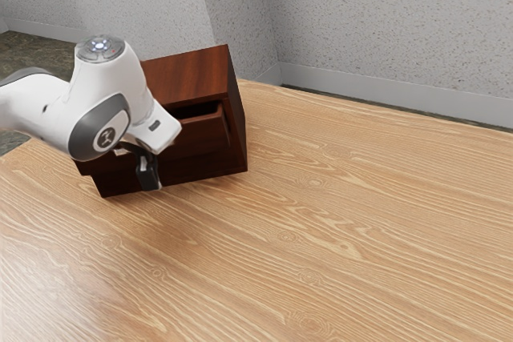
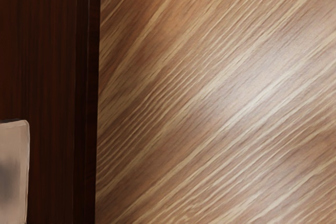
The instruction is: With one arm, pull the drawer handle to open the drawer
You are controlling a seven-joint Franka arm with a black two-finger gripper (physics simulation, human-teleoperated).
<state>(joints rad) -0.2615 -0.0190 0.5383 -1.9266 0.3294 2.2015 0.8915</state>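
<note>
A dark red-brown wooden cabinet (image 1: pixel 192 78) stands on the table toward the exterior view's left. Its upper drawer (image 1: pixel 202 127) juts a little out of the front, with a dark gap above it. My arm covers the left part of the cabinet's front, and the handle is hidden behind it. My black gripper (image 1: pixel 147 174) points down, low in front of the cabinet and close to the tabletop. In the wrist view, dark wood of the cabinet (image 2: pixel 47 77) runs beside the table's grain, and a pale blurred shape (image 2: pixel 13 174) lies just under my hand.
The light wooden table (image 1: pixel 337 222) stretches wide toward the exterior view's right and front. Grey speckled walls (image 1: pixel 385 14) with a pale baseboard stand behind the table, and a corner lies just behind the cabinet.
</note>
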